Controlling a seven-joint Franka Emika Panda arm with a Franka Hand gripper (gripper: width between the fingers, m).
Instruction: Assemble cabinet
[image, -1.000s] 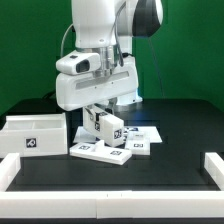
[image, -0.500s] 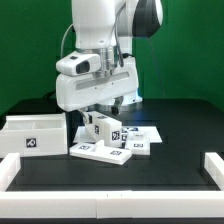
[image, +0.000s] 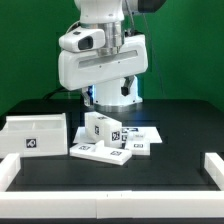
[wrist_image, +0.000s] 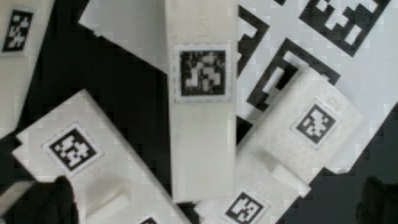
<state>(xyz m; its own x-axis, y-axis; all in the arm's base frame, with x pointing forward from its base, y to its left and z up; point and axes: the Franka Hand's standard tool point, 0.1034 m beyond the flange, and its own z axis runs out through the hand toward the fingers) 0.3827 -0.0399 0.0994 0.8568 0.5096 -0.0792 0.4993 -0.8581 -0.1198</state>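
The tool (image: 98, 98), which is open, should be centred over the upright block (image: 103, 129) and lowered squarely, with the panels (image: 100, 150) left untouched.

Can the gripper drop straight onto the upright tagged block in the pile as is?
Probably yes. The gripper hangs above the upright block with open air between. Flat panels lie around its foot, and the box shell sits clear to the exterior view's left.
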